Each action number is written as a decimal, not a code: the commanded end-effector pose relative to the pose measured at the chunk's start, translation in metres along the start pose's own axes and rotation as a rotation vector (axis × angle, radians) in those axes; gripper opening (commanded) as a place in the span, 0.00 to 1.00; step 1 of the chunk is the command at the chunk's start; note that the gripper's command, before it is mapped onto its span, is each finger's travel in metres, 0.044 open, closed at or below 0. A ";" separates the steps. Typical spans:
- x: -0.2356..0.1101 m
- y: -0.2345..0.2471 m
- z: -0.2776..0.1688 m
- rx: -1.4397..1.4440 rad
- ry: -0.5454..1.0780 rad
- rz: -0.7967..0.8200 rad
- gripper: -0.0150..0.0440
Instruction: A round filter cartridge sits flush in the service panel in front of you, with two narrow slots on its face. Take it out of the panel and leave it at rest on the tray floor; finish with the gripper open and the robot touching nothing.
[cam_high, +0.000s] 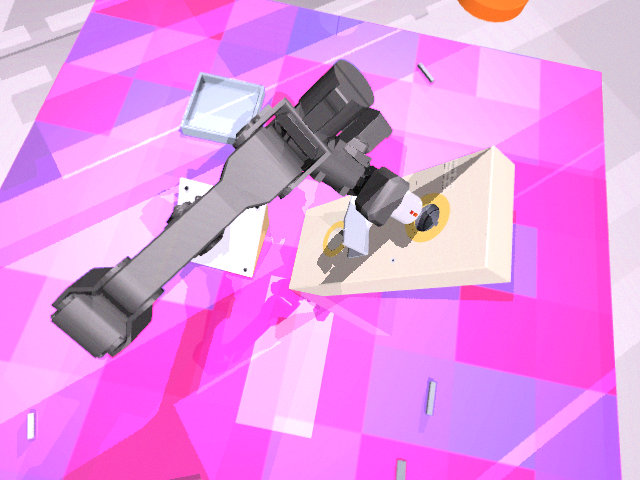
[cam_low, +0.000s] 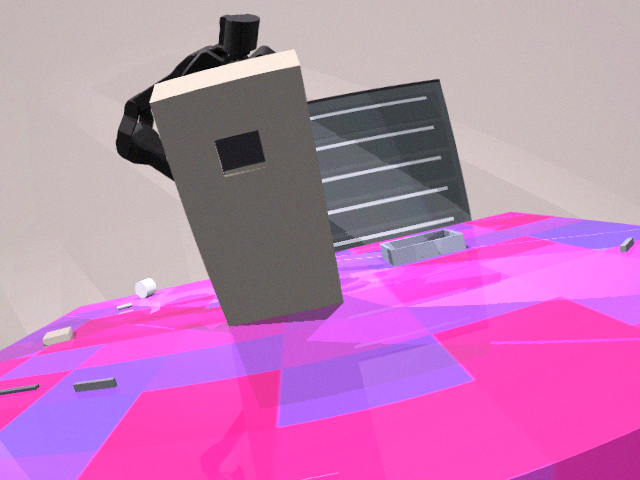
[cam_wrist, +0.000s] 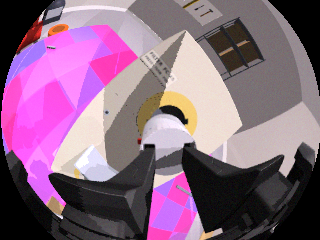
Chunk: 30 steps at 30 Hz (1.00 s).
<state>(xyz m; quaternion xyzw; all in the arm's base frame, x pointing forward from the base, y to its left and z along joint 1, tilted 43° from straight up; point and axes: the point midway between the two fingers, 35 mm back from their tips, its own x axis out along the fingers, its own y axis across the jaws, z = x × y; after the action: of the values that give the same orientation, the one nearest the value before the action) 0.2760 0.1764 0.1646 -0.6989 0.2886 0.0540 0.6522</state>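
Gripper (cam_wrist: 167, 156) clamped on white filter cartridge (cam_high: 408, 210), half out of panel (cam_high: 465, 248); tilting could jam it.

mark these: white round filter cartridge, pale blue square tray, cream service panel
white round filter cartridge (cam_high: 407, 211), top view, its side wall
pale blue square tray (cam_high: 192, 99), top view, left rim
cream service panel (cam_high: 465, 237), top view, bare front face

The tray (cam_high: 223, 106) sits on the table (cam_high: 465, 335) — apart from the service panel (cam_high: 465, 242).
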 end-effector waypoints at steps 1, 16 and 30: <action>0.001 0.009 -0.007 0.000 0.001 -0.005 0.25; 0.007 0.047 -0.038 -0.001 0.002 -0.004 0.25; 0.008 0.048 -0.038 -0.007 0.003 0.003 0.45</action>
<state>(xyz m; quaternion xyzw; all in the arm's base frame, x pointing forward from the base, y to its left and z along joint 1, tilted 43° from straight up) 0.2477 0.1379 0.1237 -0.7014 0.2910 0.0556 0.6483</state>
